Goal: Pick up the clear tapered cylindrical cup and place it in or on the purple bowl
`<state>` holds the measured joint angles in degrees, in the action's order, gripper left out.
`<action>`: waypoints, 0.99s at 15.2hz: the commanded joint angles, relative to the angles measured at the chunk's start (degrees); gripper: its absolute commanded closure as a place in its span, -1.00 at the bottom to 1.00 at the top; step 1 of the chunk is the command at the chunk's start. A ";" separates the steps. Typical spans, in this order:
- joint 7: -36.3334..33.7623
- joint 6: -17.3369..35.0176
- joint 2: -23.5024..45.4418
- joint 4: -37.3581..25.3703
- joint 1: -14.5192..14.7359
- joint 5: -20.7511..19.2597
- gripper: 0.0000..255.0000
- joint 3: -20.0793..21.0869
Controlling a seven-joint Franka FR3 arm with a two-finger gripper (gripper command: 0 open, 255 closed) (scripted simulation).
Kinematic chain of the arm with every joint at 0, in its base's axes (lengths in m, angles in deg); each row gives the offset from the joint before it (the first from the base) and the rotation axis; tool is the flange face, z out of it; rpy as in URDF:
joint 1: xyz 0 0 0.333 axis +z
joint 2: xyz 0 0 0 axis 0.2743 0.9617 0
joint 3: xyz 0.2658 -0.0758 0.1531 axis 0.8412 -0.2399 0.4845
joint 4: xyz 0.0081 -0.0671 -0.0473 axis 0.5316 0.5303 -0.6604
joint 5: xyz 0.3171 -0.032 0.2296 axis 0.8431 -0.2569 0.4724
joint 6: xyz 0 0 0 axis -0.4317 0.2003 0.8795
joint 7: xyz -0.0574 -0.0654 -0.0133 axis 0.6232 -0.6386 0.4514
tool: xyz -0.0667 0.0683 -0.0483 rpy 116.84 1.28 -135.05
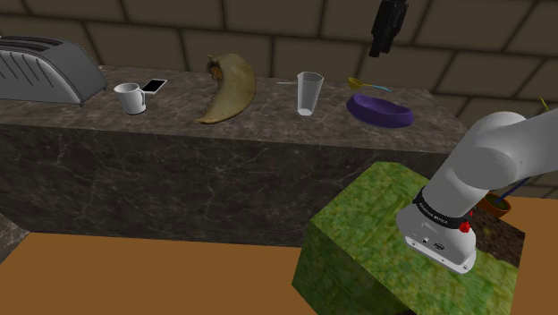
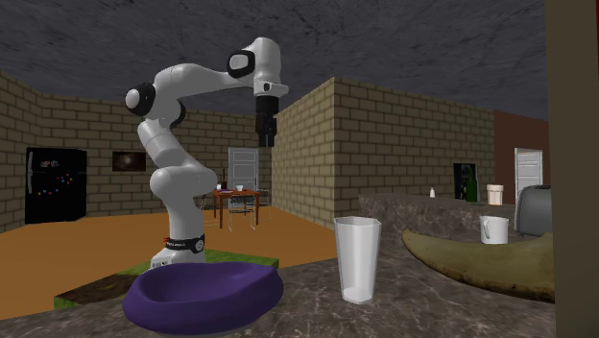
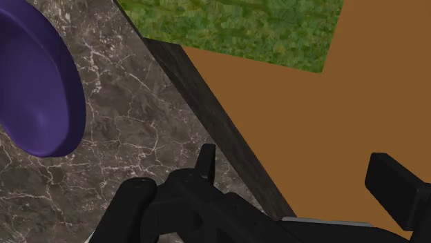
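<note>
A clear tapered cup (image 1: 309,93) stands upright on the dark marble counter (image 1: 179,161), just to the shoulder view's left of a shallow purple bowl (image 1: 380,111). In the second exterior view the cup (image 2: 357,259) is to the right of the bowl (image 2: 203,296). My black gripper (image 1: 387,31) hangs high above the bowl, well clear of both. In the wrist view the gripper (image 3: 300,176) is open over the counter's edge, its fingers (image 3: 205,162) apart with nothing between them, and the bowl (image 3: 38,90) lies off to one side.
Along the counter to the shoulder view's left lie a large yellow-green banana (image 1: 228,86), a white mug (image 1: 131,97), a phone (image 1: 154,86) and a grey toaster (image 1: 45,70). A yellow spoon (image 1: 369,86) lies behind the bowl. The green stand (image 1: 402,242) sits in front.
</note>
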<state>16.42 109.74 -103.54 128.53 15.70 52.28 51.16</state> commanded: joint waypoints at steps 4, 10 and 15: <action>2.59 4.25 4.23 0.02 -0.69 -1.19 -1.00 -1.79; 7.50 12.10 14.03 -1.98 -1.84 -2.68 -1.00 -5.21; 11.49 17.59 23.23 -5.75 -2.61 -2.87 -1.00 -7.85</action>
<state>27.05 126.16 -82.43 123.79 13.24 49.41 43.86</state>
